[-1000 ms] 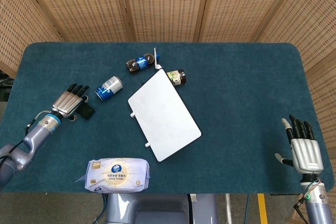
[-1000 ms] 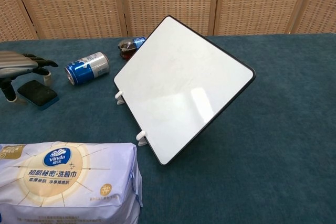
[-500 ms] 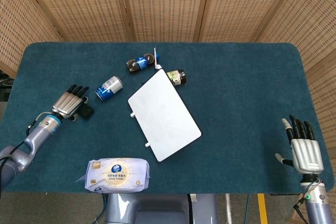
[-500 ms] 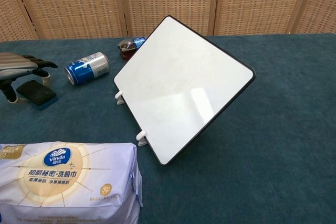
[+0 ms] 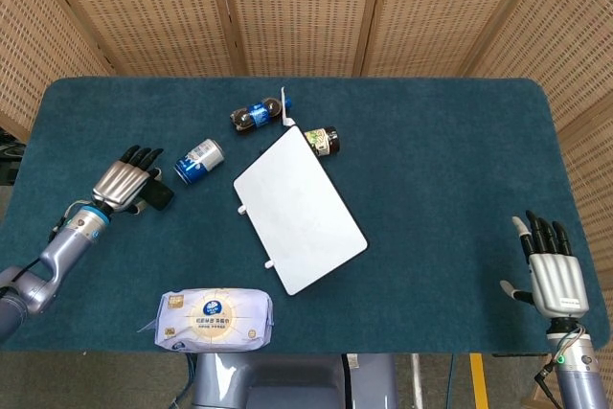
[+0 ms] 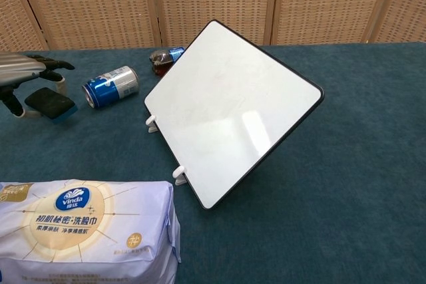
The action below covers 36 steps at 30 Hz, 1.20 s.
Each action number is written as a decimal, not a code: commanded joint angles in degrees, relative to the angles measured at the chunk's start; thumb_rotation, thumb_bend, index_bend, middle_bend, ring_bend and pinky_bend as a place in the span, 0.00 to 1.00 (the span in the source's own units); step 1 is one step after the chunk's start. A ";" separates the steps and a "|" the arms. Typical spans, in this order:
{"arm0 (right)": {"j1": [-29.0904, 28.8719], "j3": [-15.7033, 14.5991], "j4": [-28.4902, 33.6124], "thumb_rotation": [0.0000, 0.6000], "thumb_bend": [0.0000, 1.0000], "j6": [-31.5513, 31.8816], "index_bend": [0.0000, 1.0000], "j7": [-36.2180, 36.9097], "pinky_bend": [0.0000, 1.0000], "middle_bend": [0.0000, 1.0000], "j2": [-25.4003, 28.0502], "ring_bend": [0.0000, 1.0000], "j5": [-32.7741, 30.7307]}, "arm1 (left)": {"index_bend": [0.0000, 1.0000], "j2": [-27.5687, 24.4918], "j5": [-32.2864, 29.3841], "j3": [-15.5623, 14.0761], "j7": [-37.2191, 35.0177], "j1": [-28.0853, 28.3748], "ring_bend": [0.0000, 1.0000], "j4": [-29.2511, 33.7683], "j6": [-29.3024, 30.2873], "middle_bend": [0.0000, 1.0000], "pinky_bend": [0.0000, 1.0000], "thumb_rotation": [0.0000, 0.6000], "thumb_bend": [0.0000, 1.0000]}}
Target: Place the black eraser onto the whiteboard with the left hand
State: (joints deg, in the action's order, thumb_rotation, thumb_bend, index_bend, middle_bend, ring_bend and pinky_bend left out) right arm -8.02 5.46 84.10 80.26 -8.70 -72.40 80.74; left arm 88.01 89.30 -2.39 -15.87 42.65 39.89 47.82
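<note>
The left robot hand [image 6: 20,74] lay flat beside the black eraser [image 6: 50,104], index finger bent to its far edge, the other fingers stretched forward and the thumb down at its near edge; in the chest view the eraser looked pinched from below and raised slightly off the table [image 6: 346,164], though whether it had truly cleared the cloth could not be told. The step in hand appeared to be securing and lifting the eraser. To do it well, the grip would need to close on the eraser's long sides before any carry, since a loose hold could let it slip. The lift should probably clear the blue can [image 6: 110,86] lying just to the hand's right, between it and the whiteboard [image 6: 229,108]. The board stood tilted on small white feet further right, so a gentle set-down near its lower part seemed wisest, or the eraser might slide off.

The right robot hand [image 5: 554,270] rested well apart at the table's near right edge, fingers spread, holding nothing.

Nearest the robot lay a tissue pack [image 6: 83,231] marked "Vinda" with Chinese characters beneath. The can's lettering was too small to read. Beyond the board lay a bottle [image 5: 257,115] and a dark jar [image 5: 323,140], labels illegible.
</note>
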 commanded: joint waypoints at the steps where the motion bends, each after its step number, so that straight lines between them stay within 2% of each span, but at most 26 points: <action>1: 0.02 -0.02 0.09 1.00 0.05 0.13 0.00 0.24 0.00 0.00 0.11 0.00 0.14 | 0.41 -3.27 -0.02 0.45 1.01 -0.62 0.00 5.66 2.63 0.00 0.00 1.00 0.33; 10: 0.44 -0.22 1.04 1.00 0.05 1.32 0.00 2.16 0.00 0.00 1.03 0.00 1.40 | 0.43 -11.12 -1.48 2.33 5.20 -2.30 0.00 20.29 7.47 0.00 0.00 1.00 0.33; 16: 0.65 -0.41 1.82 1.00 0.05 2.10 0.00 3.47 0.00 0.00 1.71 0.00 2.45 | 0.43 -15.76 -4.56 6.03 11.39 -3.10 0.00 30.87 11.19 0.00 0.00 1.00 0.33; 20: 0.66 -0.48 2.07 1.00 0.05 2.21 0.00 4.38 0.00 0.00 2.03 0.00 2.85 | 0.43 -16.73 -6.06 8.37 15.70 -3.07 0.00 35.97 13.40 0.00 0.00 1.00 0.33; 24: 0.66 -0.47 2.13 1.00 0.05 2.16 0.00 5.28 0.00 0.00 2.35 0.00 2.96 | 0.43 -14.60 -6.70 10.85 20.24 -2.94 0.00 39.14 17.21 0.00 0.00 1.00 0.33; 28: 0.71 -0.34 2.10 1.00 0.05 2.14 0.00 6.37 0.00 0.00 2.62 0.00 2.82 | 0.43 -10.48 -5.04 12.29 22.35 -2.42 0.00 38.65 21.35 0.00 0.00 1.00 0.33; 31: 0.76 -0.10 1.92 1.00 0.05 2.02 0.00 8.01 0.00 0.00 3.07 0.00 2.52 | 0.43 -4.04 -3.03 13.16 24.41 -1.38 0.00 34.63 25.00 0.00 0.00 1.00 0.33; 36: 0.75 0.20 1.48 1.00 0.05 1.48 0.00 10.51 0.00 0.00 3.61 0.00 1.90 | 0.43 3.24 -1.28 14.06 25.19 0.89 0.00 29.27 26.88 0.00 0.00 1.00 0.33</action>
State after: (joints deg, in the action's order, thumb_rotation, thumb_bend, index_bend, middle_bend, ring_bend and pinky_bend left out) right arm -7.26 5.54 85.75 81.94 1.33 -68.98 82.84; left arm 88.13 86.67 10.82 8.27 42.12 71.92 73.08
